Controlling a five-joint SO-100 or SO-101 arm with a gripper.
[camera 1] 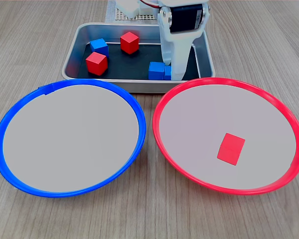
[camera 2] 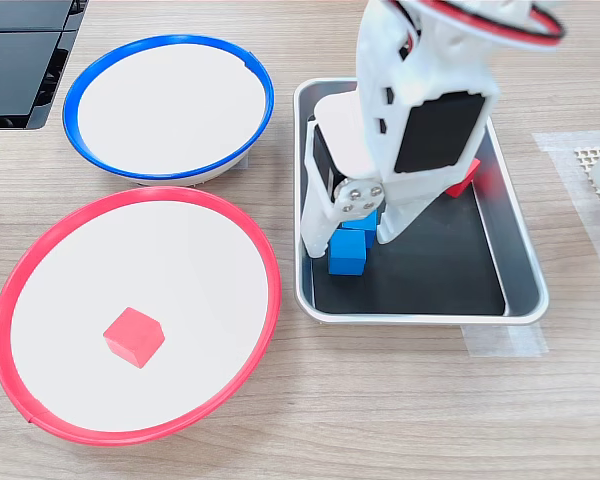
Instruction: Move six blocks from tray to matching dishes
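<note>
In the silver tray (camera 1: 72, 52), the tool (camera 2: 358, 232) is down over two blue cubes (camera 1: 156, 70) near the edge facing the red-rimmed dish (camera 1: 162, 107); can't tell if its jaws are spread or pinching, the arm body hides the tips. The cubes look small, rigid, light and glossy, so probably a bit slippery: grip square across two flat opposite faces, mid-height. The adjacent pair leaves little finger room. A third blue cube (camera 1: 98, 46) and two red cubes (camera 1: 96, 63) sit farther back; one red cube (camera 2: 133, 335) is already in the red-rimmed dish. The blue-rimmed dish (camera 1: 0, 129) is empty.
</note>
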